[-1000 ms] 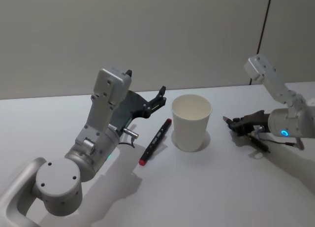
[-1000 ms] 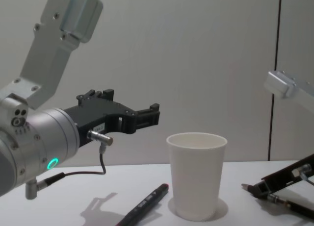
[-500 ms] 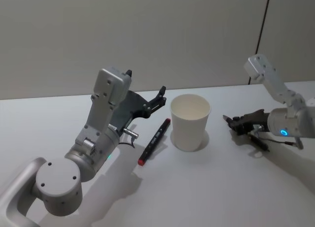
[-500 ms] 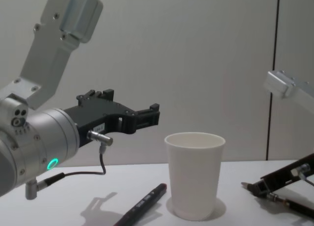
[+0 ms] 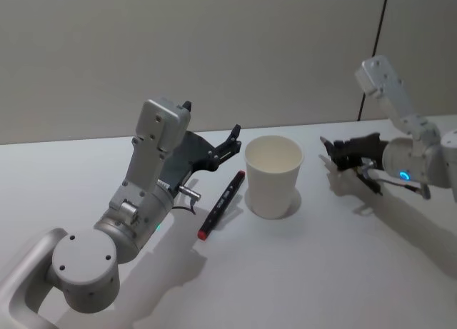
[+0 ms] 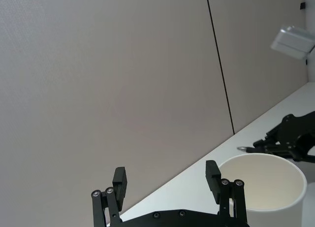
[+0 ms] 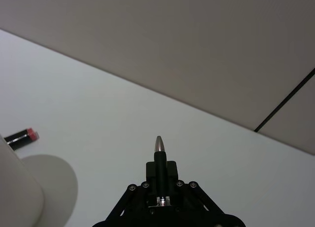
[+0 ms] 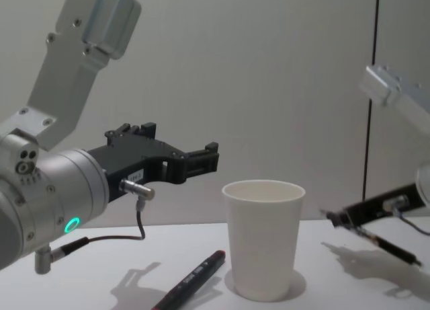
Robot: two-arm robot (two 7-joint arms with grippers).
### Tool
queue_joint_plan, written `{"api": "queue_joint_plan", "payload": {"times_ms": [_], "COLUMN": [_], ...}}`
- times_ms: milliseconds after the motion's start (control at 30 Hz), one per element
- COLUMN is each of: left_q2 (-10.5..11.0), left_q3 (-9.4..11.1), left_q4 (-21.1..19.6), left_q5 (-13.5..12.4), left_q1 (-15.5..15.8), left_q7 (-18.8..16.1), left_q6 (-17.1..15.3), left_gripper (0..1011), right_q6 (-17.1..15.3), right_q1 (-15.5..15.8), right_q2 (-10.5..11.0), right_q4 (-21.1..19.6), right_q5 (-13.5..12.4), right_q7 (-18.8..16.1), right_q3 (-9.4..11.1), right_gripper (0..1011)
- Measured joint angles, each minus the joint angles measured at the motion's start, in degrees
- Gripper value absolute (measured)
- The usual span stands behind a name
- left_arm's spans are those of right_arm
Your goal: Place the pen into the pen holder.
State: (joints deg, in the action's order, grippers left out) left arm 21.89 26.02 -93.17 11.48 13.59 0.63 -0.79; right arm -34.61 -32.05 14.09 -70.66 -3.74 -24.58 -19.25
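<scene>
So far, the right gripper (image 5: 333, 153) is clenching a thin pen (image 7: 158, 160), held clear of the table (image 5: 300, 272) right of the cup (image 5: 273, 179); carrying it over the rim and releasing are remaining. Left gripper (image 5: 230, 140) is idling open, left of the cup.

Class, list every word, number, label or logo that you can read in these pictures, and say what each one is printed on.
No text here can be read.
White print on the barrel of the red-ended marker: too blurred to read.
Small pale sticker on the left gripper: too small to read.
Paper cup: plain, no text.
Pen held in the right gripper: no marking shows.
</scene>
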Motion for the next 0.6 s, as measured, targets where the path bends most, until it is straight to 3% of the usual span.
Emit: {"api": "queue_joint_plan", "payload": {"times_ms": [600], "left_q2": [0.0], "left_q3": [0.0], "left_q4": [0.0], "left_q5": [0.0], "left_q1": [0.0], "left_q7": [0.0], "left_q6": [0.0], "left_gripper": [1001], "right_q6": [11.7], "right_q1": [-0.9], "right_q2": [-1.8], "right_q4": [-3.5], "right_q5": [-4.4], "right_q7": [5.2], "right_q3": [0.3], "right_gripper": [119]}}
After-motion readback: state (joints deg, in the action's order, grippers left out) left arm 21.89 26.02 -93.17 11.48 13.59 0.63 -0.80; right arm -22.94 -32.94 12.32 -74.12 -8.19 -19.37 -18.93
